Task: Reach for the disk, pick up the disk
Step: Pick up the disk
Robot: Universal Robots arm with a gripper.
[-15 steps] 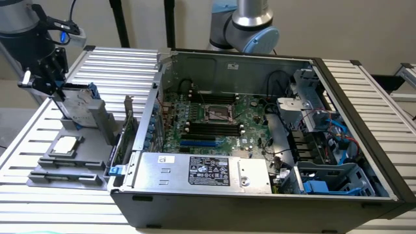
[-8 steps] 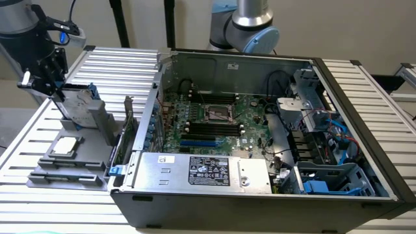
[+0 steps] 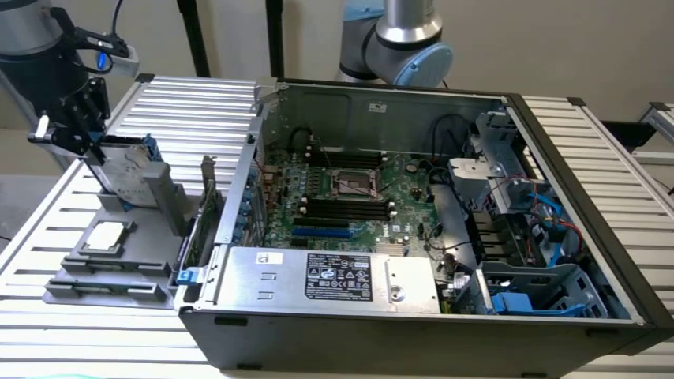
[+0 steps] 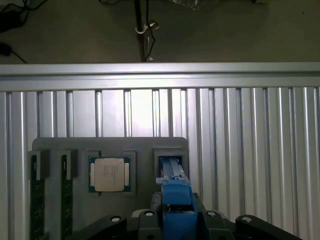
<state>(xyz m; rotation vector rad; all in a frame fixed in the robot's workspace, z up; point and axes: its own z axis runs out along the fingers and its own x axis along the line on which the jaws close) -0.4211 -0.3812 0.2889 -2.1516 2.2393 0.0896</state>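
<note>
- The gripper (image 3: 97,162) hangs over a grey holder (image 3: 158,229), which sits at 9 o'clock of the open computer case (image 3: 421,335) in the exterior view
- Its fingers are set narrow, clamped on the disk (image 4: 175,200) by the blue frame's two sides
- The disk stands on edge in the holder's slot
- A processor chip (image 3: 106,235) lies flat at 7 o'clock of the disk, apart from it

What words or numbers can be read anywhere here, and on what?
None can be read.
Black label on the power supply: white print, too small.
White sticker beside it: too small.
Label on the disk: blurred.
Chip: faint print, too small.
</note>
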